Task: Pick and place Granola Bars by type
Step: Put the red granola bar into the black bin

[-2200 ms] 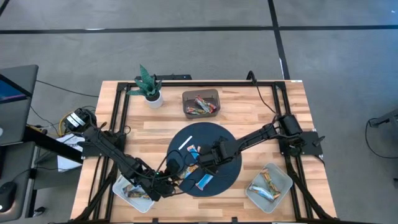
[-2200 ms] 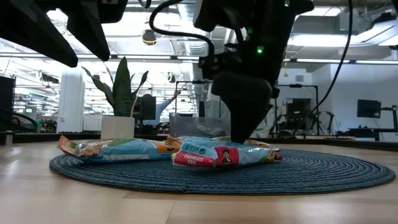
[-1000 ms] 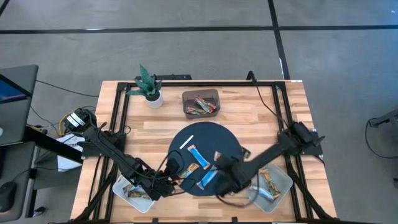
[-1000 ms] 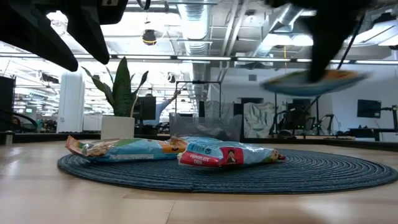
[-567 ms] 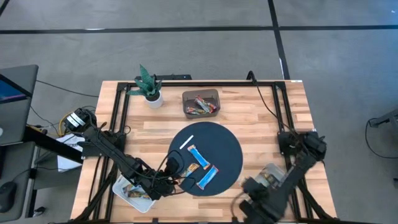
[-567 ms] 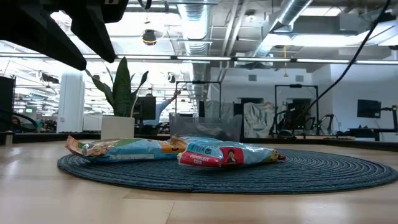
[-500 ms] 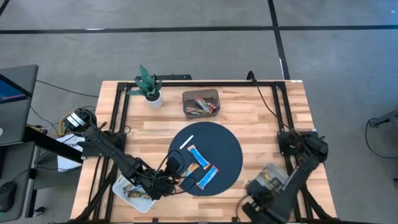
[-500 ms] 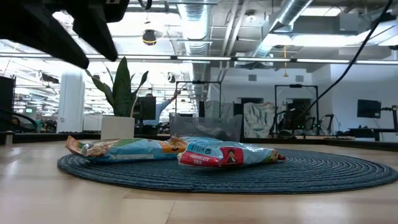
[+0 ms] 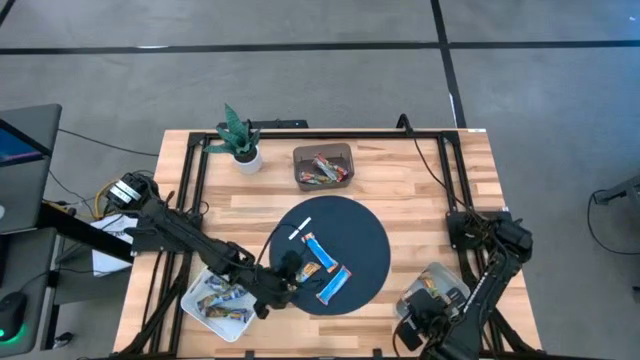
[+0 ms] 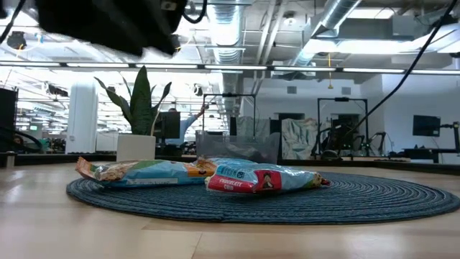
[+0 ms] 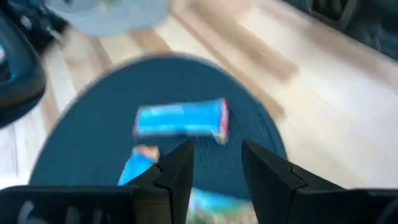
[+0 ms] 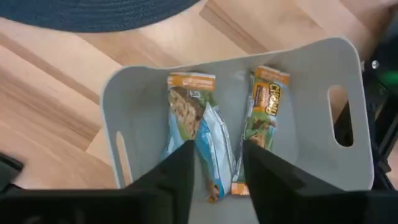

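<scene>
Right gripper [image 12: 214, 165] jaws parted, empty, above grey bin [image 12: 348, 68] with three granola bars [image 12: 199, 130]; left gripper [image 11: 214, 165] jaws parted over blue mat [image 11: 81, 149].

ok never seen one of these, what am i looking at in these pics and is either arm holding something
It is a robot with two dark arms at a wooden table, each ending in a two-finger gripper. One picture looks straight down on the table, one looks level across it, and two come from cameras on the wrists.

On the table: a round dark blue mat with three granola bars and a thin white stick, a potted plant, a brown bin of bars at the back, and a grey tray at each front corner.

The left gripper hangs over the mat, jaws open and empty. The right gripper is over the right grey tray, jaws parted, nothing between them; bars lie in the tray below.
</scene>
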Tool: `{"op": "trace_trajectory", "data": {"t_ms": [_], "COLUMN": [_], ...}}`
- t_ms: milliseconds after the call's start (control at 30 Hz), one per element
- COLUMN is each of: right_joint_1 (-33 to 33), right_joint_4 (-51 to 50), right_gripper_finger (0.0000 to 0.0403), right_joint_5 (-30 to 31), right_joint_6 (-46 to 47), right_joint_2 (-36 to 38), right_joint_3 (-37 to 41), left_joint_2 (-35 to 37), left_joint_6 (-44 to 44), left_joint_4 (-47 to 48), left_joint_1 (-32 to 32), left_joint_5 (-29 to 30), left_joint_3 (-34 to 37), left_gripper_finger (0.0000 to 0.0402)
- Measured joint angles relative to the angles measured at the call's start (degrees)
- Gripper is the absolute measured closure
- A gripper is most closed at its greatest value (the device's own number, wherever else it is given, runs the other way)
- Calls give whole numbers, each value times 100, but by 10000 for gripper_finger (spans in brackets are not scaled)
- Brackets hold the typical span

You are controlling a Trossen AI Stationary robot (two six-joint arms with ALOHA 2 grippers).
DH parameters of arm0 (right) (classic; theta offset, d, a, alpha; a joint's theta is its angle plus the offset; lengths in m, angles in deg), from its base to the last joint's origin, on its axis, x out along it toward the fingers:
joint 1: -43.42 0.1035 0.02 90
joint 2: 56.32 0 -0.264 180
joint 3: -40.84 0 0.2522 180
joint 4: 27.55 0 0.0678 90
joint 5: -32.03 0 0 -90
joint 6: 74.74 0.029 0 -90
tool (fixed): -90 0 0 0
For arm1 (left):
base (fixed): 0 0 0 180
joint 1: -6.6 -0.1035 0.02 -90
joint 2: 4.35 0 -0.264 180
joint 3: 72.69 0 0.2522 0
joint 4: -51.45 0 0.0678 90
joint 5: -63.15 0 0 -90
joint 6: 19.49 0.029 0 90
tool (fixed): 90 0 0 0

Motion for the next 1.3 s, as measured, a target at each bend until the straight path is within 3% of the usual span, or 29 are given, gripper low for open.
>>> {"op": "trace_trajectory", "data": {"t_ms": [67,267,467,633,767,1033,1300], "right_joint_1": [-4,146,240,229,189,108,43], "right_joint_4": [4,45,57,155,310,910,1385], "right_gripper_finger": [256,209,206,220,233,256,270], "right_joint_5": [213,2106,3438,4397,4785,4963,4974], "right_joint_6": [4,-97,-489,-1092,-1480,-2252,-2836], "right_joint_2": [0,-35,-35,-35,-35,-35,-35], "right_joint_3": [0,2,2,2,2,2,2], "left_joint_2": [-189,-975,-1335,-1522,-1854,-2004,-2004], "left_joint_6": [57,378,567,838,1248,1480,1147], "left_joint_4": [-606,-1630,-2445,-2486,-2678,-2837,-2535], "left_joint_1": [-133,-415,-547,-615,-615,-692,-881], "left_joint_5": [-186,-1087,-1011,-1460,-1614,-1006,-1541], "left_joint_3": [-8,2,-6,-10,-4,-4,-4], "left_gripper_finger": [272,272,272,272,272,272,271]}}
